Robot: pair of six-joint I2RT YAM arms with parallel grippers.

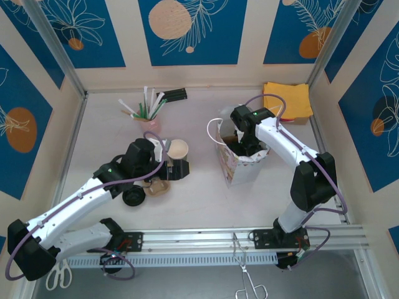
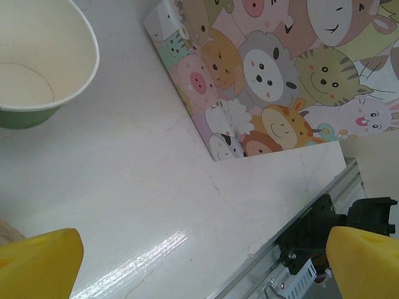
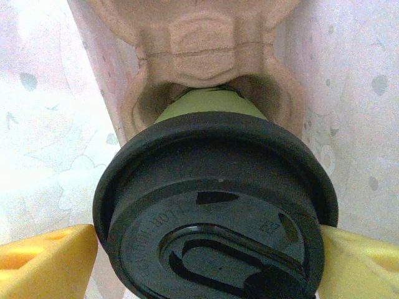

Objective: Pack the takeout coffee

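A green coffee cup (image 3: 209, 103) with a black lid (image 3: 215, 212) sits in a brown pulp carrier (image 3: 212, 50) inside the cartoon-animal paper bag (image 1: 240, 168). My right gripper (image 3: 206, 261) reaches down into the bag (image 3: 37, 124), and its yellow fingers (image 3: 47, 261) press on both sides of the lid. A second cup (image 1: 178, 149), open and empty with no lid, stands on the table left of the bag. My left gripper (image 1: 177, 168) hovers just in front of it, open, with only bare table between its fingertips (image 2: 37, 265). The open cup (image 2: 37, 68) and the bag (image 2: 280, 75) lie ahead of it.
A loose black lid (image 1: 133, 197) and a brown pulp piece (image 1: 157, 187) lie beside the left arm. A cup of straws (image 1: 149, 115) stands at the back, with yellow napkins (image 1: 287, 99) at back right. Scissors (image 1: 59, 274) and tongs (image 1: 249, 280) lie beyond the front rail (image 1: 206, 240).
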